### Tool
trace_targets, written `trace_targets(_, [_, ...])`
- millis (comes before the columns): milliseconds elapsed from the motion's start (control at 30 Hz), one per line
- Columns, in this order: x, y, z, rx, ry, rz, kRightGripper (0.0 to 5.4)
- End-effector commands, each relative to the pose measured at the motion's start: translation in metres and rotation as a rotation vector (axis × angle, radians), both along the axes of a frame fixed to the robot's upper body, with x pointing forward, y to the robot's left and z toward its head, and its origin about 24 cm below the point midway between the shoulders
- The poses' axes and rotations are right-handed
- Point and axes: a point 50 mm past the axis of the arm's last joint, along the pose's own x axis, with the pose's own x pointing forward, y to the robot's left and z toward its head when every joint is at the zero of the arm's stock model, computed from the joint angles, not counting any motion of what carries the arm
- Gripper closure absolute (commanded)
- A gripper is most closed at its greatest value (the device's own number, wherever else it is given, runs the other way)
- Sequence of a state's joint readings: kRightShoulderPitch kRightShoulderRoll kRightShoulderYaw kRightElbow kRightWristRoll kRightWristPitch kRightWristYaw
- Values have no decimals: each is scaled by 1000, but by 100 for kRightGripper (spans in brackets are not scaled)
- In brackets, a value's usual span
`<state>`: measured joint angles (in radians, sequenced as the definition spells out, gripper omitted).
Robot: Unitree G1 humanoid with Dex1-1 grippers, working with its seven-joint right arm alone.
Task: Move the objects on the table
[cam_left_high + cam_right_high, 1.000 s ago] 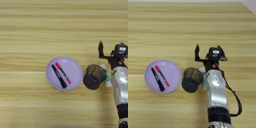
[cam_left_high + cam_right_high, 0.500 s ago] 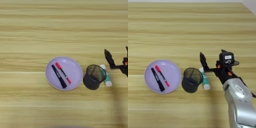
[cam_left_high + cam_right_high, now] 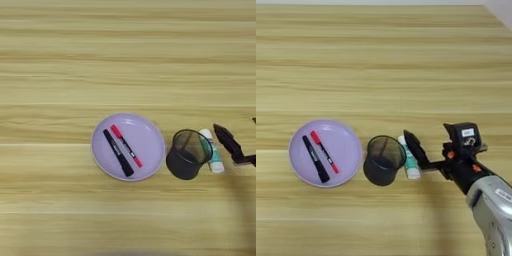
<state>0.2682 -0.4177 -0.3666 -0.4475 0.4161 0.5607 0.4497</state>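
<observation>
Reaching low beside glue stick

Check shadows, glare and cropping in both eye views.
Right eye view: the black two-finger gripper is fully in frame, the black wire-mesh pen cup casts only a soft shadow at its base, and there is no hard glare on the round lilac plate. Left eye view: the right edge cuts off the gripper, and a faint shadow darkens the light wooden table below it.

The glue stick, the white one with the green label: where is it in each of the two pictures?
Left eye view: the glue stick lies right of centre, just right of the black mesh cup.
Right eye view: it lies near the middle, again just right of the cup.
Shared landmark: the purple plate, left of the cup.
</observation>
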Motion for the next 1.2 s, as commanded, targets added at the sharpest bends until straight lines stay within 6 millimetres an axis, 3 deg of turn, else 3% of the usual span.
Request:
trace_targets(33, [-3, 0, 16, -15, -23, 42, 3])
trace_targets(600, [-18, 14, -34, -194, 233, 145, 3])
trace_targets(1200, [-7, 46, -64, -122, 276, 144, 3])
